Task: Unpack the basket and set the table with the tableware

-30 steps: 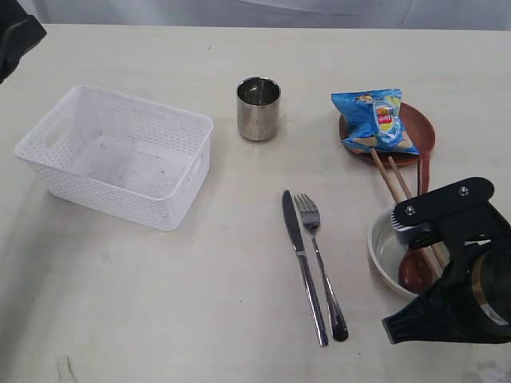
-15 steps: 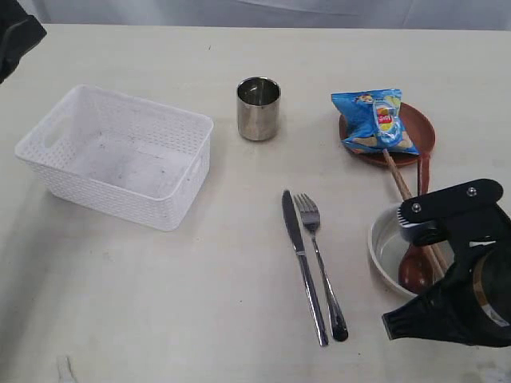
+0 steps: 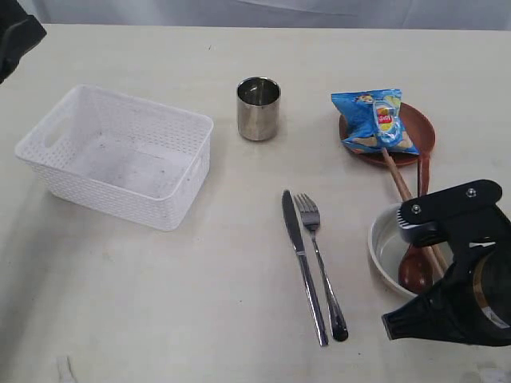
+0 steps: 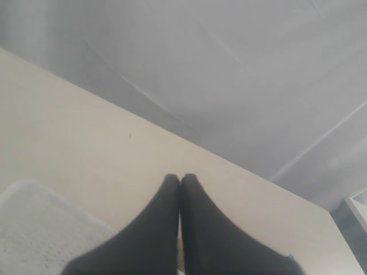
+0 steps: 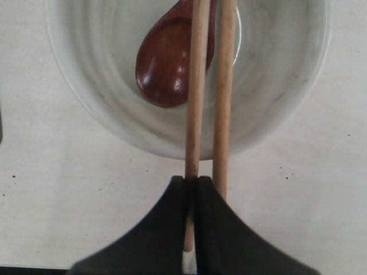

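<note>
Hovering over bowl (image 5: 287,109), right claw (image 5: 192,181) pinching chopsticks (image 5: 198,86)

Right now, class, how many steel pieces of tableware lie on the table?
3: the cup standing apart from the basket; the knife and fork lying side by side on the table.

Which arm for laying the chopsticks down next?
Right. The right tool is shut on the chopsticks directly over the bowl. The left tool is shut on nothing, over by the basket, far from them.
</note>
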Robot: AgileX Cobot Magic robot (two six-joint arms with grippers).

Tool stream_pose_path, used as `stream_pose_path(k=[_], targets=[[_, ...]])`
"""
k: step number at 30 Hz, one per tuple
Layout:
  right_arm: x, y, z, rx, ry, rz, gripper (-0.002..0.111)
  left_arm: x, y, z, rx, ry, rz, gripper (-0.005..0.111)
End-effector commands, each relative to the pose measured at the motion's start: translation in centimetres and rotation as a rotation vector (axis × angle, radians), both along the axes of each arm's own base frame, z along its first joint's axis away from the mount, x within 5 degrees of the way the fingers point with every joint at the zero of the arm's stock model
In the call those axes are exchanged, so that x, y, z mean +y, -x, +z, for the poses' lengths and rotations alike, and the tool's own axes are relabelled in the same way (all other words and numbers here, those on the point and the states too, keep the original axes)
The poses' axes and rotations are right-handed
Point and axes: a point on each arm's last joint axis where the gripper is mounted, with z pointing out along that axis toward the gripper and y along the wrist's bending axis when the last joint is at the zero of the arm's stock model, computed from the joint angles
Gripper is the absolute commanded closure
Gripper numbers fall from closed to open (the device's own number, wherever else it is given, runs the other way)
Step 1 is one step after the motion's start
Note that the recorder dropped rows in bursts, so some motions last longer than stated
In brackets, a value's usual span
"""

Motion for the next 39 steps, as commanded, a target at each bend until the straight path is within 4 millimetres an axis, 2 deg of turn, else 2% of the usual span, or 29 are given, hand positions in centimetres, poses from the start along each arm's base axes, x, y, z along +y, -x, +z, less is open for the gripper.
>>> stream_pose_path(k=[1,39], targets=[[-0.12,-0.11,0.00,-0.007,0.007,0.018,0.109,0.04,0.05,-0.19,0.005,0.004,0.000,0.107],[-0.10,0.09,-0.85,-0.016,-0.042,0.031,0.109,0.04,0.05,-0.19,0.005,0.004,0.000,0.107]])
